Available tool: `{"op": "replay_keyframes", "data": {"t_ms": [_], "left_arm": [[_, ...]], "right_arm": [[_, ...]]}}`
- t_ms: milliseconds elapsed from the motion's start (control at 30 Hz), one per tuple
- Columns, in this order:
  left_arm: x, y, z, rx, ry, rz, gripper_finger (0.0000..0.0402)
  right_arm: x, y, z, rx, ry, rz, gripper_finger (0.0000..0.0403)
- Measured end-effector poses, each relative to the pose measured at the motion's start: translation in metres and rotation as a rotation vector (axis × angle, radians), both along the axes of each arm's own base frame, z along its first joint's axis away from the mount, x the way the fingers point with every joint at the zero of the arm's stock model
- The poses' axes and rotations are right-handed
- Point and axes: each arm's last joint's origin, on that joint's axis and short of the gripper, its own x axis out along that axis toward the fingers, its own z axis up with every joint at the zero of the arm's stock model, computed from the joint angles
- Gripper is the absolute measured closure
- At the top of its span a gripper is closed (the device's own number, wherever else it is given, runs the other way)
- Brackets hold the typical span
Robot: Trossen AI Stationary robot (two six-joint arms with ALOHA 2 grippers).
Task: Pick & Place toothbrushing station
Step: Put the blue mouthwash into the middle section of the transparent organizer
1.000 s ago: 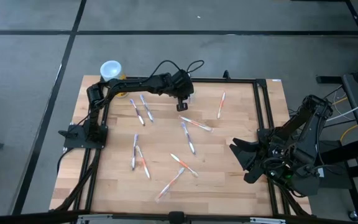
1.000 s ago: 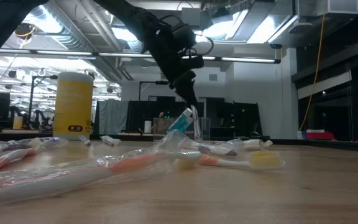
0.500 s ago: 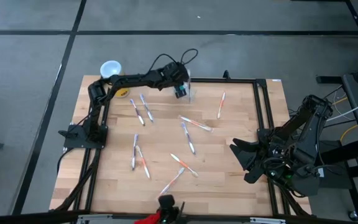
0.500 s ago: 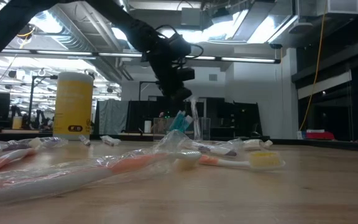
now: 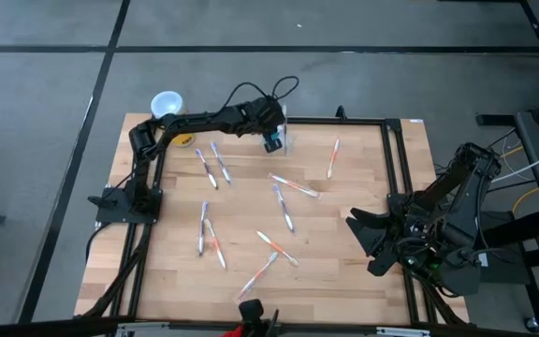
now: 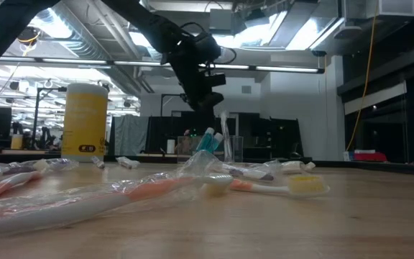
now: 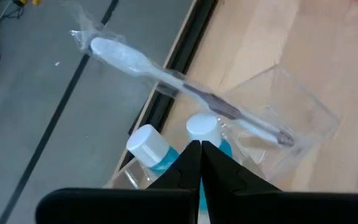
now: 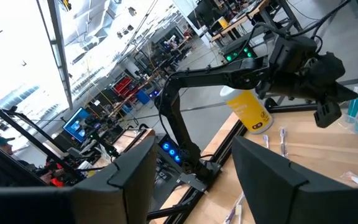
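Note:
The clear plastic holder [image 5: 284, 139] stands on the table near its far edge and also shows in the left wrist view [image 7: 291, 118]. Two blue tubes with white caps [image 7: 149, 149] and a wrapped toothbrush [image 7: 166, 76] stick out of it. My left gripper [image 5: 270, 140] is shut and empty. In the low view it [image 6: 205, 103] hangs a little above the holder [image 6: 226, 147]. My right gripper [image 5: 363, 239] waits open at the table's right side, its fingers wide apart [image 8: 194, 180].
Several wrapped toothbrushes [image 5: 284, 208] lie scattered over the wooden table. A yellow canister with a white top [image 5: 167, 103] stands at the far left corner. A dark object with a red part [image 5: 251, 316] shows at the near edge. A black frame [image 5: 386, 159] borders the table.
My left gripper has risen and drawn back toward the table's far edge, ending shut just above the holder. The toothbrush and tubes have stayed in the holder. A dark and red object has come into view at the near edge.

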Motion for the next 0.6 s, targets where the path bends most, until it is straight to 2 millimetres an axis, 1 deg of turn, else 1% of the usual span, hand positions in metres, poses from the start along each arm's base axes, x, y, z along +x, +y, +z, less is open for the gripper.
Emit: {"op": "replay_keyframes", "data": {"t_ms": [67,200,433,600], "left_arm": [[0.001,0.001,0.002,0.011,-0.023,0.012,0.0396],[0.003,0.005,0.012,0.063,-0.097,0.038,0.0396],[-0.004,0.020,0.009,0.052,-0.113,0.090,0.0396],[-0.009,0.035,0.013,0.061,-0.175,0.109,0.0396]], "right_arm": [[0.000,0.000,0.000,0.000,0.000,0.000,0.0190],[0.000,0.000,0.000,0.003,-0.002,0.000,0.0190],[0.000,0.000,0.000,0.004,-0.002,0.000,0.0190],[0.000,0.000,0.000,0.001,0.000,0.000,0.0190]]}}
